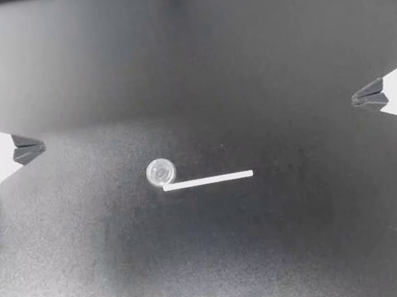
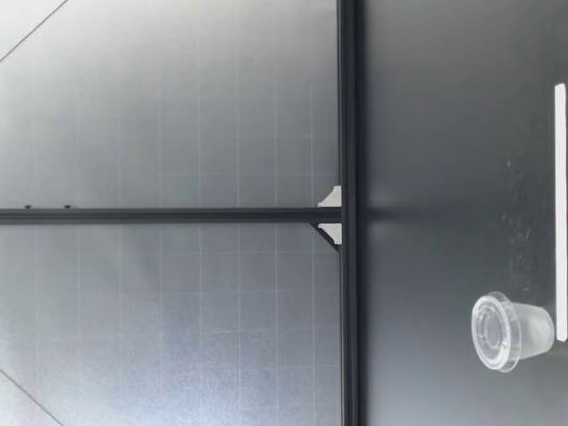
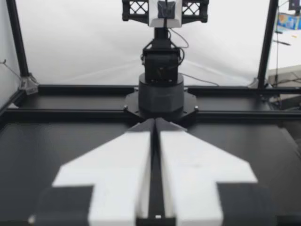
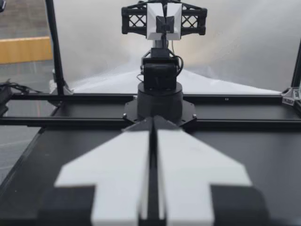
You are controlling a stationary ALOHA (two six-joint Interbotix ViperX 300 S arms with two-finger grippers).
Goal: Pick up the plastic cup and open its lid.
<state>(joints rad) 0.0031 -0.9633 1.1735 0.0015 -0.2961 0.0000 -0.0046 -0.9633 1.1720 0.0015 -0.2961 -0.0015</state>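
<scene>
A: From above, where is the small clear plastic cup point(image 1: 160, 172) found?

B: On the black table point(image 1: 242, 48), at the end of the thin white tape strip point(image 1: 208, 180) that lies nearer the left arm. The strip is judged to be a placement mark, so the cup is set within reach of both arms. The left gripper point(image 1: 29, 150) and the right gripper point(image 1: 363, 97) are held well apart from the strip, one off each end. Their fingers are drawn together and nothing is held.

A: And across the table?

B: The cup point(image 2: 515, 331) is shown upright just behind the strip's point(image 2: 560, 195) end, with its clear lid point(image 2: 493, 331) seated on top. No gripper is seen there.

A: What is given by the left wrist view?

B: The two white fingers point(image 3: 122, 160) are pressed side by side, with only a thin seam between them and nothing gripped. Neither cup nor strip is shown.

A: And the right wrist view?

B: The same: white fingers point(image 4: 188, 165) brought fully together on nothing. The grasp is judged not yet begun, and the fingers must be parted first.
</scene>
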